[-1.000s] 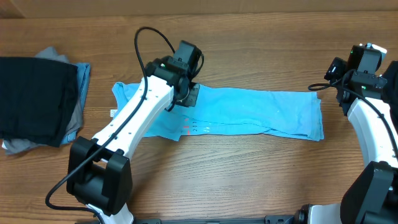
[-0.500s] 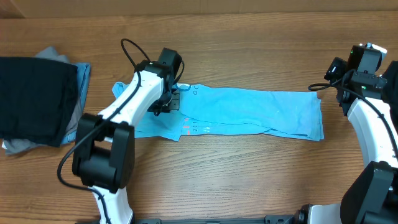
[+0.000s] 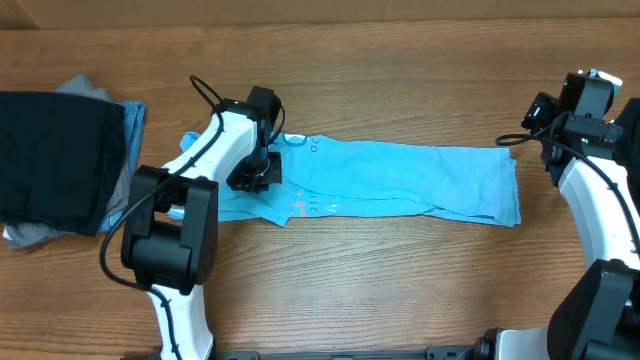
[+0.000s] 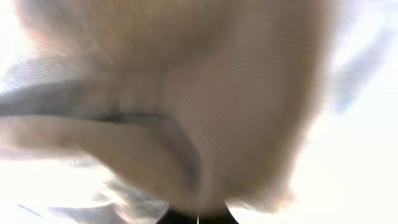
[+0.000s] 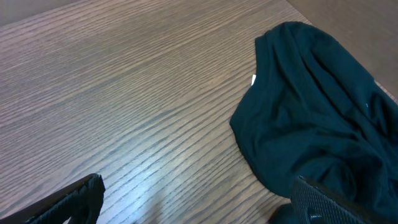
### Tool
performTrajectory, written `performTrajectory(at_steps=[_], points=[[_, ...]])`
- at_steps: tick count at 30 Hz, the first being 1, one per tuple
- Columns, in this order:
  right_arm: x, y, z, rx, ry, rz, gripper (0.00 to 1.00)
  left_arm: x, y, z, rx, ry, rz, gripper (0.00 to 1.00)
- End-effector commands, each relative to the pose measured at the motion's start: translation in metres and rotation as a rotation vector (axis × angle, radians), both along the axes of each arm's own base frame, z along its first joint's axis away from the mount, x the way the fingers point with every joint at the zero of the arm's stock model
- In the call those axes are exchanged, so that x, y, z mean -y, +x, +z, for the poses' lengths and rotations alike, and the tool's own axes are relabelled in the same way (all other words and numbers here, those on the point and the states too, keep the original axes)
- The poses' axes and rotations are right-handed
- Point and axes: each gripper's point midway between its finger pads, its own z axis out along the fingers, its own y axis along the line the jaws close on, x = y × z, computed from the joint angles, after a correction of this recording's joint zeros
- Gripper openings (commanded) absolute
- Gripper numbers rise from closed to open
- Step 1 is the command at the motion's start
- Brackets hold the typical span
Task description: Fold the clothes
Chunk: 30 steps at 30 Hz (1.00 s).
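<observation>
Light-blue T-shirt (image 3: 400, 180) lies flat on the tabletop (image 3: 350, 280), folded into a long strip running L–R across the middle, closer to the far edge than the near one. Small red & white print (image 3: 305, 207) shows on its near side, toward the L end. R end of the strip stops short of the R edge. L end is rumpled, w/ a corner poking toward the far-left.

L pincer (image 3: 258, 172) is down on the L end of the strip, jaws fully closed w/ a bit of the shirt's cloth pinched in them. L wrist view is almost all blurred pale fabric right at the lens, folds converging on dark tips at the bottom; no more detail than that.

R pincer (image 5: 199, 208) hangs by the R edge, near the strip's far-right corner. Jaws spread wide, nothing between them. Its fingers (image 5: 74, 196) sit at the bottom corners of the R wrist view. That view also shows bare wood & a crumpled dark garment (image 5: 317, 118) w/ a small white tag.

By the L edge is a pile of folded shirts: black tee (image 3: 55, 160) on top, grey tee (image 3: 30, 235) & blue tee (image 3: 135, 120) peeking out beneath. Pile sits apart from the strip.
</observation>
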Motion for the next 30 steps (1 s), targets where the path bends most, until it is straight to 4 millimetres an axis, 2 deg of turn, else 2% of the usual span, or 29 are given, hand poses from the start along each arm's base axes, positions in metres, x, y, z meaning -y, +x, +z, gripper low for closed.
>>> performTrajectory(at_steps=[1, 4, 8, 12, 15, 20, 25, 30], points=[[0.001, 0.002, 0.006, 0.016, -0.008, 0.0, 1.0, 0.008, 0.034, 0.084, 0.257, -0.092, 0.063, 0.04], [0.001, 0.002, 0.006, 0.016, -0.008, 0.0, 1.0, -0.007, 0.041, 0.108, 0.338, -0.07, 0.115, 0.04], [0.001, 0.002, 0.006, 0.016, -0.008, 0.0, 1.0, -0.026, 0.033, 0.105, 0.302, -0.026, 0.147, 0.04], [0.001, 0.002, 0.006, 0.016, -0.008, 0.0, 1.0, -0.046, 0.023, 0.088, 0.232, 0.015, 0.194, 0.04], [0.001, 0.002, 0.006, 0.016, -0.008, 0.0, 1.0, -0.061, 0.024, 0.072, 0.224, 0.017, 0.252, 0.04], [0.001, 0.002, 0.006, 0.016, -0.008, 0.0, 1.0, -0.08, 0.019, 0.034, 0.218, -0.002, 0.312, 0.04], [0.001, 0.002, 0.006, 0.016, -0.008, 0.0, 1.0, -0.081, 0.007, -0.006, 0.207, -0.03, 0.326, 0.04], [0.001, 0.002, 0.006, 0.016, -0.008, 0.0, 1.0, -0.086, -0.001, -0.029, 0.218, -0.009, 0.326, 0.04]])
